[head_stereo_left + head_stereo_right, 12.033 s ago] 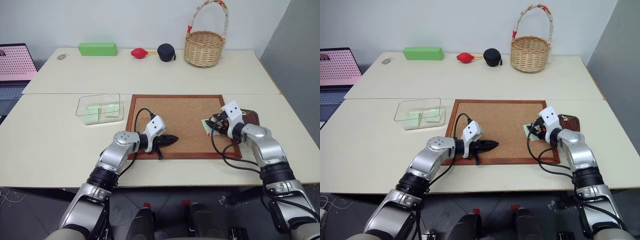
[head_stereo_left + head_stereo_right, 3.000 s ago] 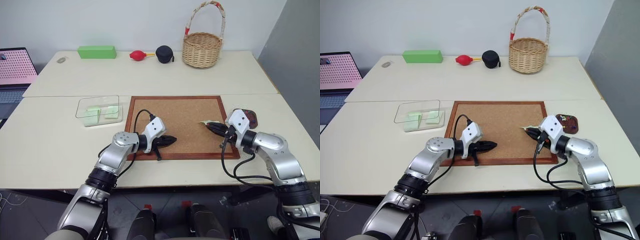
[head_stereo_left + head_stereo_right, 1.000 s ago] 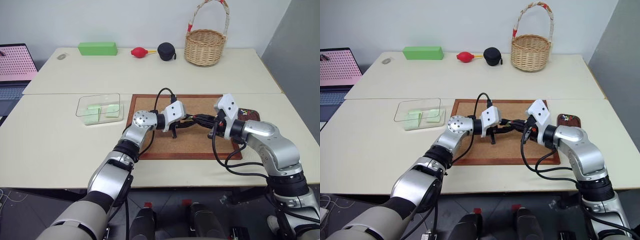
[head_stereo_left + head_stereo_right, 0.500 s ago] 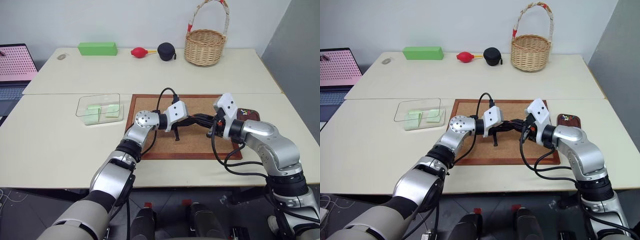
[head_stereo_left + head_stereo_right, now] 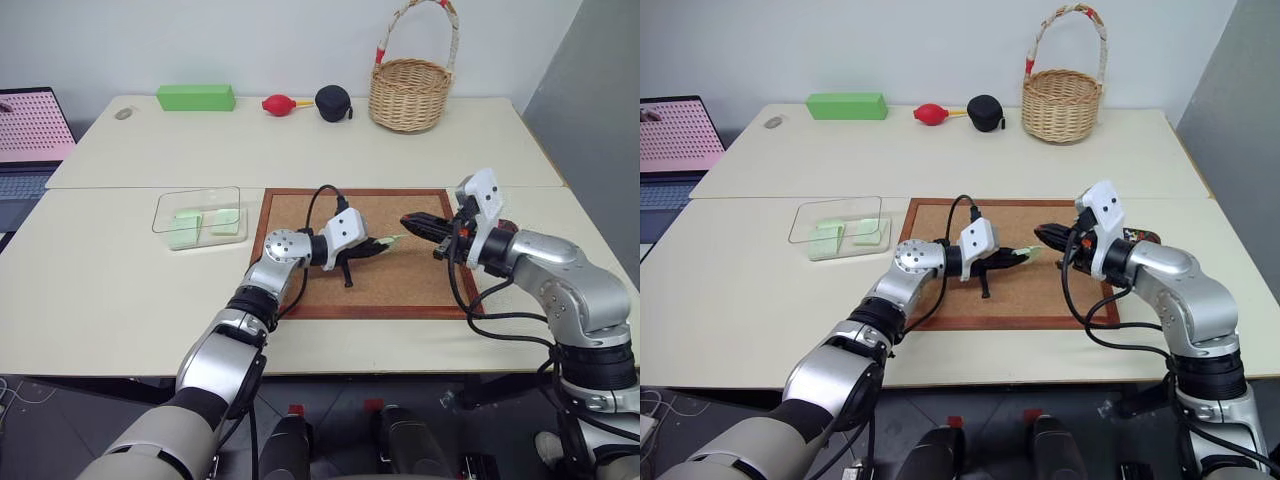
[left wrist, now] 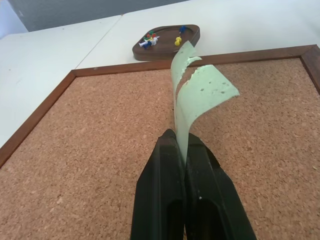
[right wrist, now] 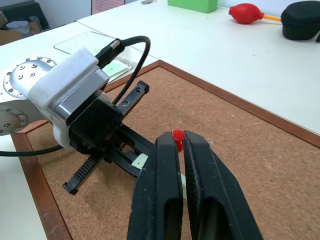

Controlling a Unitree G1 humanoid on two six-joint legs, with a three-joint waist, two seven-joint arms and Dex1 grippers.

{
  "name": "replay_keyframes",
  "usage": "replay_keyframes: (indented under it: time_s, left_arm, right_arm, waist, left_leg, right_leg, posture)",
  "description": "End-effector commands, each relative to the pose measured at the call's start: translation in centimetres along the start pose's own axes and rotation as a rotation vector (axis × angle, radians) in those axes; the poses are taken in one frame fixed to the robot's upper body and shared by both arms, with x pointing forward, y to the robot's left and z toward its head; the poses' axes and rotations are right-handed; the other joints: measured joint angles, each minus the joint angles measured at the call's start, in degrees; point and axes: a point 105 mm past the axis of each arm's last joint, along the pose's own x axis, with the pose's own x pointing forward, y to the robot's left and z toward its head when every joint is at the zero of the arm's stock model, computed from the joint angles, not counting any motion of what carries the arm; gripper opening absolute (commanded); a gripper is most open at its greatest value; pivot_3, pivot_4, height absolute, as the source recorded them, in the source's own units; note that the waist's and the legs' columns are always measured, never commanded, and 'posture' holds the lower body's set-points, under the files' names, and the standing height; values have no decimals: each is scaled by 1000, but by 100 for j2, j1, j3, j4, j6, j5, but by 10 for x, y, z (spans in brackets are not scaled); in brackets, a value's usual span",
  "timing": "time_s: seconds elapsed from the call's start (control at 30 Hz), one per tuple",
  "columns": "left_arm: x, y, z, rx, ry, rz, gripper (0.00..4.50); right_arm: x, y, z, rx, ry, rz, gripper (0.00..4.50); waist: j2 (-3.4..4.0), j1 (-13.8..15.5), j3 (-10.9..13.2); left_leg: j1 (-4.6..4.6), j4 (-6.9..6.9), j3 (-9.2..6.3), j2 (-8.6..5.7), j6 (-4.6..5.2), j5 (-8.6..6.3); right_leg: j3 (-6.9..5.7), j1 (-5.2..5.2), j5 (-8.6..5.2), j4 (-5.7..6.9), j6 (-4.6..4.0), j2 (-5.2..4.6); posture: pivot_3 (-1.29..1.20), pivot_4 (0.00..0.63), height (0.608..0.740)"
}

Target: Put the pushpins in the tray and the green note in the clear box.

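No words, numbers or signs can be read on anything here.

I see a wood-framed cork board [image 5: 400, 285] on the cream worktop [image 5: 120, 290]. Along the far edge: bright green block [image 5: 195, 97], red rubber bulb [image 5: 277, 104], black round case [image 5: 332, 103], wicker basket [image 5: 408, 93].
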Motion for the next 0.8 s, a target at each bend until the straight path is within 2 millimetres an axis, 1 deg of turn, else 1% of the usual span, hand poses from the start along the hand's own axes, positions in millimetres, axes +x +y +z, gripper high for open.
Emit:
replay_keyframes:
  time_s: [0.03, 0.1, 0.13, 0.23, 0.4, 0.53, 0.7, 0.77, 0.8]
  left_arm:
    - [-5, 7, 7, 19, -31, 38, 32]
    - [-9, 10, 6, 16, -26, 60, 32]
    - [-10, 10, 5, 15, -25, 67, 32]
    - [-17, 11, 3, 8, -24, 82, 32]
    - [-25, 9, 1, 19, -14, 93, 32]
    - [-27, 11, 3, 26, -6, 108, 32]
    - [-28, 11, 3, 32, 3, 114, 32]
    - [-28, 12, 3, 33, 5, 117, 0]
    - [-28, 12, 3, 33, 6, 118, 0]
  right_arm:
    - [-18, -18, 14, -39, -32, -84, 0]
    - [-30, -38, 6, -48, 3, -170, 0]
    - [-33, -43, 3, -53, 15, -199, 0]
    - [-49, -75, -12, -90, 79, -354, 0]
    - [-66, -109, -39, -154, 203, -518, 0]
    - [-70, -126, -57, -205, 280, -580, 0]
    - [-67, -135, -68, -216, 312, -600, 0]
    - [-65, -139, -71, -223, 323, -610, 558]
    - [-64, -140, -72, -222, 324, -612, 657]
  waist:
    - [0, 0, 0]
    - [0, 6, 0]
    - [0, 6, 0]
    - [0, -1, 0]
    - [0, -3, 0]
    - [0, -4, 0]
    - [1, -15, 0]
    - [1, -15, 0]
    - [1, -15, 0]
  left_leg:
    - [0, 0, 0, 0, 0, 0]
    - [0, 0, 0, -1, 0, 0]
    - [0, 1, 0, -1, 0, 0]
    - [1, 1, 2, -1, 0, 0]
    - [4, 2, 7, 0, 0, 0]
    - [5, 3, 8, 0, 0, 0]
    - [7, 4, 13, 0, 0, 0]
    - [9, 4, 15, 0, 0, 0]
    - [10, 4, 14, 1, 0, 0]
  right_leg:
    - [0, 0, 0, 0, 0, 0]
    - [0, 0, 0, 0, 0, 0]
    - [0, 1, 0, 0, 0, 0]
    - [2, 2, 0, 0, 1, -1]
    - [6, 1, 1, 5, 0, 0]
    - [7, 2, 1, 5, 0, 0]
    - [10, 2, 1, 7, 0, 0]
    - [13, 2, 2, 9, 0, 0]
    - [12, 3, 2, 8, 1, 0]
  posture:
    - [0, 150, 740]
    - [0, 150, 740]
    - [0, 150, 740]
    - [0, 150, 740]
    - [0, 150, 740]
    - [0, 150, 740]
    - [0, 150, 740]
    - [0, 150, 740]
    - [0, 150, 740]
